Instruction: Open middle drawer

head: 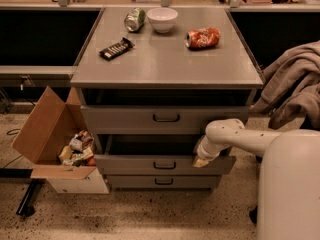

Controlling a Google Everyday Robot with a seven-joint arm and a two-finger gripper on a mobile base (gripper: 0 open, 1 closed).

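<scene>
My gripper sits on the middle drawer's top rim, toward the desk's right edge; grip state I cannot tell. The middle drawer is partly open, sticking out past the desk's front edge, below the top drawer.

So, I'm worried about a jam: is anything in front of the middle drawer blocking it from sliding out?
Nothing visible does. The gripper is at the middle drawer's right front edge; the cardboard box sits off to its left.

gripper at middle drawer right, box left
</scene>
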